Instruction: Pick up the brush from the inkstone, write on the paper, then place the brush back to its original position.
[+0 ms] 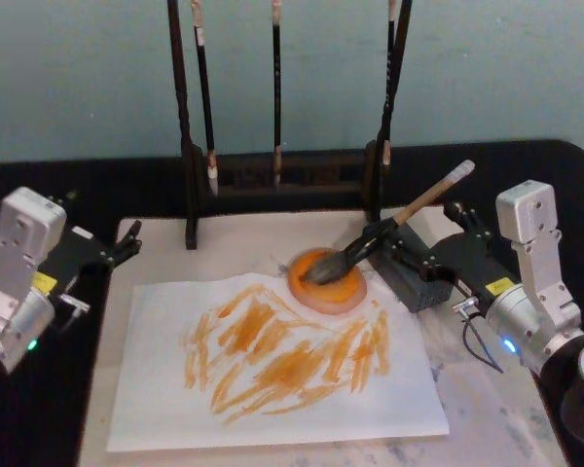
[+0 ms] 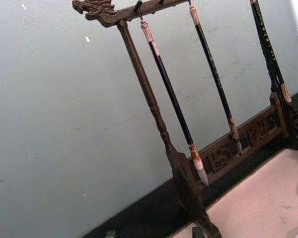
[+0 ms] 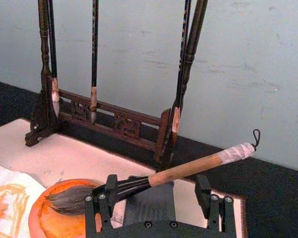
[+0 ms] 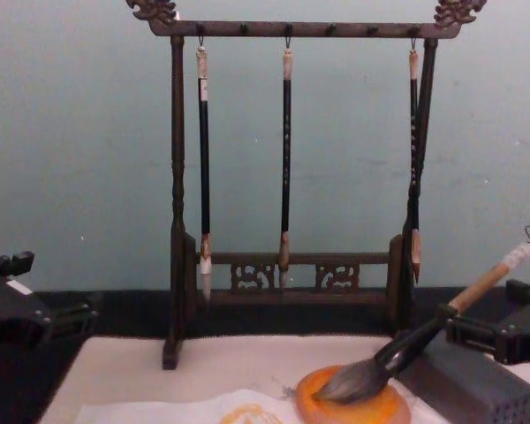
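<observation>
A: What is cut off? 
B: In the chest view the paper and the inkstone run off the bottom edge. 
A: And hidden? 
B: The brush ferrule sits partly behind the right pincer.

Brush on inkstone, behind paper

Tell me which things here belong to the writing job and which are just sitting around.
Job: brush, inkstone, paper, grey block, right hand.
Just there: rack with three thin brushes, beige mat, left hand.
</observation>
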Available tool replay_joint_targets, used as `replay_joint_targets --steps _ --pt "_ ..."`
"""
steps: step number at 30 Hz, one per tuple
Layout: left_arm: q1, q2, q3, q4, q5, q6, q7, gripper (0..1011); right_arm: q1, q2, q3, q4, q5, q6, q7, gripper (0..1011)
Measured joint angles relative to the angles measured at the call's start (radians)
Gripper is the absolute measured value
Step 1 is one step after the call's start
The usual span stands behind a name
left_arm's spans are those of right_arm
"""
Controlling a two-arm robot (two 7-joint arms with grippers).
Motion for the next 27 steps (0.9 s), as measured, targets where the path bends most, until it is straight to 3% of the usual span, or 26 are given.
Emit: replay_joint_targets --steps 27 --pt "0.000 0.000 0.000 0.000 0.000 0.000 0.000 1001 0.000 0.000 0.000 0.000 0.000 0.000 0.000 1000"
